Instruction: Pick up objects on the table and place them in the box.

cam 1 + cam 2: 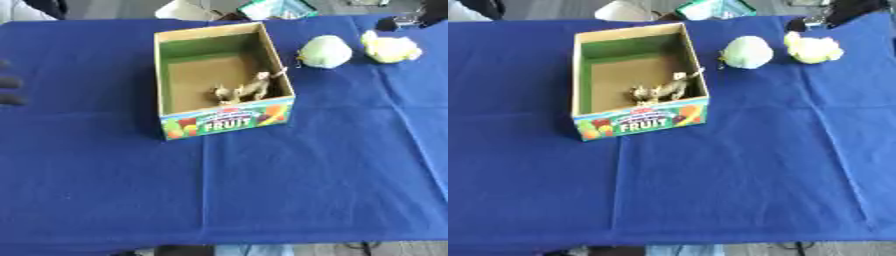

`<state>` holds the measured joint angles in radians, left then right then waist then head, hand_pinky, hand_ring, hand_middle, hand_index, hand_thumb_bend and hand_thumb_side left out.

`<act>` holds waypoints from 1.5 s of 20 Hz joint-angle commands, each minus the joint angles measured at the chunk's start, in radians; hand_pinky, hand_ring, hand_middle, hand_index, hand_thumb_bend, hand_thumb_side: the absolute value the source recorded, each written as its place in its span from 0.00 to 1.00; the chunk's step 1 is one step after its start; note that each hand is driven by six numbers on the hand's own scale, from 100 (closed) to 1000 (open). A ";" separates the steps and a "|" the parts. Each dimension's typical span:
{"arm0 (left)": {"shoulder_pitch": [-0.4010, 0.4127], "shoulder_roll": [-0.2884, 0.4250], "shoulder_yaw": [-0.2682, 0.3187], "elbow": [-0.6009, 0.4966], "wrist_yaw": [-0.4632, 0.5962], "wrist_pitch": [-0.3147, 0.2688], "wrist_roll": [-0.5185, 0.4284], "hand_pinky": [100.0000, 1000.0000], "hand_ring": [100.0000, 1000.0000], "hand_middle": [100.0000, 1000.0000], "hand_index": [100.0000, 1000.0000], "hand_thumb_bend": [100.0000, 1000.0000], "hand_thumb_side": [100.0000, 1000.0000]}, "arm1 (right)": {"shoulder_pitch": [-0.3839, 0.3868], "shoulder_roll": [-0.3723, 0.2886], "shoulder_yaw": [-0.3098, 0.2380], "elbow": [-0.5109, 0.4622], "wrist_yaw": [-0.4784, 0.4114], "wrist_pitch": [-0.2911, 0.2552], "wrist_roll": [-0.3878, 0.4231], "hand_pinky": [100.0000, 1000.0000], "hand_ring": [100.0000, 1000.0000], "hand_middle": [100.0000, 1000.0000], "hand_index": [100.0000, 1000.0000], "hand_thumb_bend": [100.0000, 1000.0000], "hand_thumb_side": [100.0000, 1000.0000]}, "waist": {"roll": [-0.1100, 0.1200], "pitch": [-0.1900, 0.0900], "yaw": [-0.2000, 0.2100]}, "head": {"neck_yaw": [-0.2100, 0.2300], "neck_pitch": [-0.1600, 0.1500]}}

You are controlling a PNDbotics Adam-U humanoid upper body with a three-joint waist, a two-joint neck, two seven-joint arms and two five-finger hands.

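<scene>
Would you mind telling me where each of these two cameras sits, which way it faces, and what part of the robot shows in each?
Left eye view: in the robot's head, looking down at the blue table; dark fingers of the left hand show at the left edge, the right hand at the top right corner.
Right eye view: beside it, facing the same way; only the right hand shows, top right.
Both share the FRUIT box holding a toy animal, a pale green ball and a yellow object.
</scene>
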<state>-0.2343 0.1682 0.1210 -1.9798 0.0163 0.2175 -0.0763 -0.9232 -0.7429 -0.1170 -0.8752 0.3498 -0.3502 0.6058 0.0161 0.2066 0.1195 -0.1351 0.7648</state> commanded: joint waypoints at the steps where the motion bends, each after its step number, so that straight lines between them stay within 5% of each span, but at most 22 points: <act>1: -0.010 0.021 0.008 -0.020 0.003 -0.003 0.001 0.49 0.58 0.61 0.75 0.25 0.57 | -0.012 -0.038 -0.006 0.012 0.004 0.008 -0.047 0.82 0.83 0.77 0.84 0.56 0.24 | -0.001 -0.012 0.003 | -0.004 -0.002; 20: -0.020 0.013 0.001 -0.018 0.011 -0.007 -0.011 0.49 0.58 0.62 0.75 0.25 0.57 | -0.011 0.063 0.085 0.109 0.093 -0.010 -0.325 0.82 0.83 0.76 0.84 0.55 0.24 | 0.014 -0.002 0.026 | -0.037 -0.016; 30: -0.024 0.011 -0.004 -0.015 0.014 -0.009 -0.018 0.49 0.58 0.62 0.75 0.25 0.57 | -0.007 0.098 0.090 0.157 0.090 -0.004 -0.374 0.81 0.82 0.75 0.84 0.55 0.25 | 0.019 0.000 0.035 | -0.042 -0.018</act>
<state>-0.2467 0.1673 0.1190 -1.9798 0.0254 0.2094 -0.0906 -0.9149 -0.6260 -0.0240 -0.7135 0.4432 -0.3556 0.2401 0.0357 0.2219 0.1538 -0.1748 0.7549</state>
